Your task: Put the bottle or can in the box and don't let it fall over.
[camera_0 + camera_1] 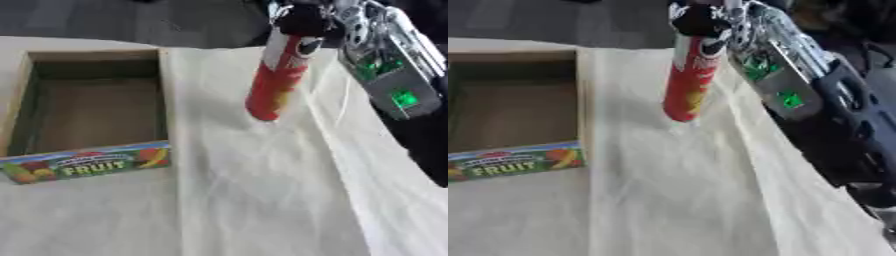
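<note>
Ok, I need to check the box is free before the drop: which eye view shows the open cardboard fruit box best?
The left eye view: the open cardboard fruit box shows nearly whole there, both side walls, bare floor and printed front. The right eye view cuts off its left side at the picture's edge.

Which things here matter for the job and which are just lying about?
Job:
- tall red cylindrical can
- open cardboard box with a fruit label
- right hand, shut on the can's top

Lying about:
- cream cloth covering the table
</note>
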Tool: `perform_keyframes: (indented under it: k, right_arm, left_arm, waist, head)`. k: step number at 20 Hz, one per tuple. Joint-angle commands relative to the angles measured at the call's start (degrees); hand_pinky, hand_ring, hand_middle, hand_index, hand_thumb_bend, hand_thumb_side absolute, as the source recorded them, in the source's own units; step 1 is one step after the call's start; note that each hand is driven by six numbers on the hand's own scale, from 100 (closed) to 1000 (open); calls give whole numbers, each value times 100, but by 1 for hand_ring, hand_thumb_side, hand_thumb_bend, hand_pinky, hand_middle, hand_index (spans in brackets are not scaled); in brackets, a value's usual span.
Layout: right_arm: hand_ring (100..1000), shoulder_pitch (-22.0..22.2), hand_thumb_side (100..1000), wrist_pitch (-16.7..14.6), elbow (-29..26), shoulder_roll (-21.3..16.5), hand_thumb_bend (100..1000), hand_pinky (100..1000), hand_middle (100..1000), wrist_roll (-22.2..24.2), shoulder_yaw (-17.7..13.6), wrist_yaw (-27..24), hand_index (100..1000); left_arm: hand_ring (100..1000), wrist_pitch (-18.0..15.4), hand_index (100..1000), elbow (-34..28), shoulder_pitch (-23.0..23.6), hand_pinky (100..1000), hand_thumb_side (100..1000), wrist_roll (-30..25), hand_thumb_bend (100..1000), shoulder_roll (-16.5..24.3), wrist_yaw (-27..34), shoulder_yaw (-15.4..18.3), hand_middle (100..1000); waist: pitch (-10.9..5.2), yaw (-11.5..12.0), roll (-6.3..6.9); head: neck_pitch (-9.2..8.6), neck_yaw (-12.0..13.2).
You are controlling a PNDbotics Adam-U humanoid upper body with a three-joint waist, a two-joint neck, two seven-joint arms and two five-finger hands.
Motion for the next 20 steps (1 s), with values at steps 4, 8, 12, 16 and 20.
perform_keyframes:
  k: [4, 8, 12, 16, 20]
  right_arm:
    - [732, -588, 100, -65, -418, 43, 100, 187, 728, 584, -25, 340, 821]
    - [731, -934, 100, -318, -435, 297, 100, 190, 724, 823, 59, 490, 816]
    - [733, -1177, 100, -502, -436, 532, 100, 193, 723, 1033, 175, 625, 815]
    - [732, -1363, 100, -623, -437, 779, 100, 192, 723, 1204, 287, 725, 814]
    - [733, -1438, 100, -634, -437, 936, 100, 191, 722, 1302, 372, 791, 812]
  left_arm:
    - [879, 0, 794, -42, 3, 531, 872, -30, 191, 88, -9, -23, 814]
    - [879, 12, 794, -39, -26, 531, 863, -71, 192, 71, 7, -63, 815]
    - [879, 21, 794, -40, -73, 529, 859, -124, 191, 71, 22, -103, 815]
    - [879, 34, 794, -42, -113, 529, 854, -164, 193, 63, 35, -137, 815]
    - [879, 60, 794, -48, -146, 529, 855, -206, 195, 51, 47, -171, 815]
  waist:
    - [-228, 43, -17]
    - [-291, 99, -68]
    - [-334, 227, -131]
    - [-369, 390, -215]
    - [-383, 509, -299]
  head:
    - [93, -29]
    - [146, -36]
    - [180, -92]
    - [185, -184]
    - [188, -271]
